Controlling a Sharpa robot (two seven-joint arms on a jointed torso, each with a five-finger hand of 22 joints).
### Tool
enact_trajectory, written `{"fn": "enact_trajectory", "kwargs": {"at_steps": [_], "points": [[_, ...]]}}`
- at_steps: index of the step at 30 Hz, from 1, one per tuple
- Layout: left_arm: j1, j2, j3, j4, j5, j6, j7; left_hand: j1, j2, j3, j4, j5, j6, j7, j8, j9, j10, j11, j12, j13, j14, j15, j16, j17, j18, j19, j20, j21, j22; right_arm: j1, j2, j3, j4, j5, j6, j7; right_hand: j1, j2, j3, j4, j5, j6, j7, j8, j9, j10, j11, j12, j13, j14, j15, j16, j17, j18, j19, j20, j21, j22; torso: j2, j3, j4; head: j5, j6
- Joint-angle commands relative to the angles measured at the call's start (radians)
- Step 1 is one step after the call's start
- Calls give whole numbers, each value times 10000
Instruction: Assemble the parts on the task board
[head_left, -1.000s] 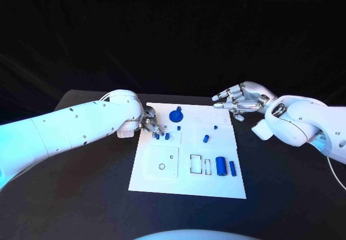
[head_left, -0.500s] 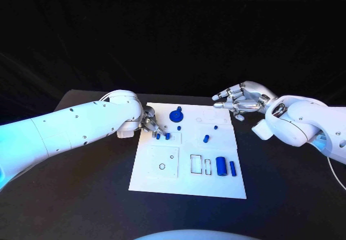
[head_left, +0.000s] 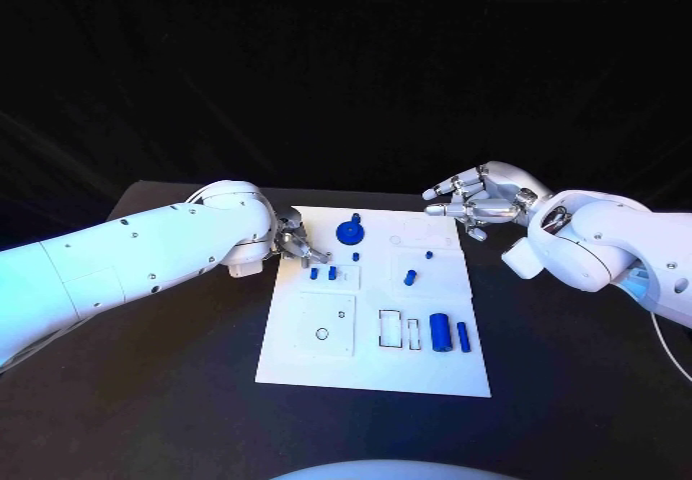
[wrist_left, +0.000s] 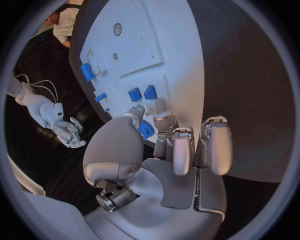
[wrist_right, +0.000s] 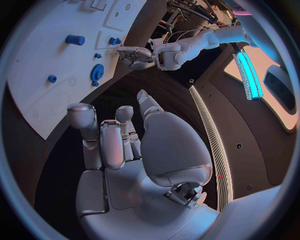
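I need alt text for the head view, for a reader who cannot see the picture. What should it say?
A white task board lies on a black table, with small blue parts on it, among them a blue gear. The left hand is at the board's left edge near two small blue pegs; the right hand hovers open past the far right corner.

Premises present as a robotics laboratory or demonstration cell; a black table (head_left: 159, 400) stands before a wholly dark backdrop; on it lies a white task board (head_left: 378, 375) with outlined recesses and small blue parts (head_left: 441, 333), a test fixture rather than a household article; the right wrist view shows a lit cyan strip light (wrist_right: 247, 70) and a ribbed floor rail (wrist_right: 211, 145) beside the table.
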Motion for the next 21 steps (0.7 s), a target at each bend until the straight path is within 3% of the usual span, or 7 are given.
{"fn": "enact_trajectory", "kwargs": {"at_steps": [1, 3, 8, 11, 13, 19, 21], "points": [[28, -55, 31, 87, 738, -1095, 751, 298, -34, -100, -8, 82, -371, 140, -211, -100, -787, 132, -1115, -1191, 1070, 125, 47, 2633, 216, 264, 47, -765, 1024, -7, 9, 0, -2, -53, 21, 105, -24, 81, -37, 1, -56, -50, 4, 70, 15, -27, 1, -52, -4, 276, 23, -52, -10, 88, -68, -8, -63, -13, -3, 0, 5, -19, 1], [38, -92, 44, 106, 943, -1483, 1073, 457, -145, -229, 89, 93, -723, 342, -464, -276, -1506, 312, -2018, -2107, 1030, 282, -48, 2534, 392, -54, 173, -1618, 410, -7, 9, 0, -5, -53, 20, 104, -24, 81, -37, 1, -56, -50, 4, 70, 15, -27, 1, -52, -4, 276, 23, -52, -10, 88, -68, -8, -63, -13, -2, 0, 7, -26, 1], [47, -103, 55, 127, 1145, -2336, 2122, 1142, -419, -592, 289, 95, -1203, 695, -867, -734, -2267, 678, -2519, -2542, 322, 611, -1526, 1088, 926, -1069, 495, -4454, -1596, -7, 8, 0, -10, -53, 30, 104, -24, 81, -37, 1, -55, -50, 4, 70, 15, -27, 1, -52, -4, 276, 23, -52, -10, 88, -68, -8, -63, -14, 1, -3, 1, -56, 14], [46, -33, 44, 142, 939, -2555, 3021, 2372, -487, -442, -228, 51, -1628, 969, -1225, -1089, -3331, 955, -3288, -3051, -1301, 864, -4167, -1240, 1450, -2745, 731, -8103, -4106, -8, 10, 0, -18, -53, 30, 107, -20, 94, -39, 4, -39, -53, 3, 74, 16, -27, 1, -50, -7, 275, 23, -55, -12, 89, -69, -8, -70, -21, -5, 0, 6, -80, 29], [37, 44, 4, 151, 513, -2695, 3561, 2992, -503, -401, -433, -82, -1843, 1127, -1604, -1482, -3893, 1166, -3944, -3603, -2347, 1066, -5755, -2598, 1456, -3112, 925, -8790, -4566, -9, 17, 0, -31, -53, 29, 111, -20, 94, -39, 4, -39, -53, 3, 74, 16, -27, 1, -50, -7, 275, 23, -55, -12, 89, -69, -8, -70, -21, -3, -5, 4, -92, 53], [-87, 385, -144, 54, -937, -3308, 4870, 4403, -612, -81, -983, -168, -1377, 1116, -2605, -2594, -3806, 1253, -5309, -5148, -2705, 1113, -6713, -3734, 1518, -2861, 1029, -9385, -5087, -14, 38, 0, -48, -54, 35, 121, -18, 97, -39, 4, -34, -54, 3, 75, 16, -24, 0, -44, -4, 276, 23, -53, -8, 87, -64, -7, -66, -13, 2, -11, 10, -116, 83], [-126, 485, -180, -16, -1399, -3383, 5044, 4633, -731, 255, -1019, -188, -779, 1038, -3321, -3335, -3218, 1133, -6189, -6294, -2642, 1117, -7044, -4293, 1445, -2646, 1016, -9629, -5297, -17, 46, 0, -48, -55, 40, 122, -18, 97, -39, 4, -34, -54, 3, 75, 16, -24, 0, -44, -4, 276, 23, -53, -8, 87, -64, -7, -66, -13, 2, -7, 5, -120, 90]]}}
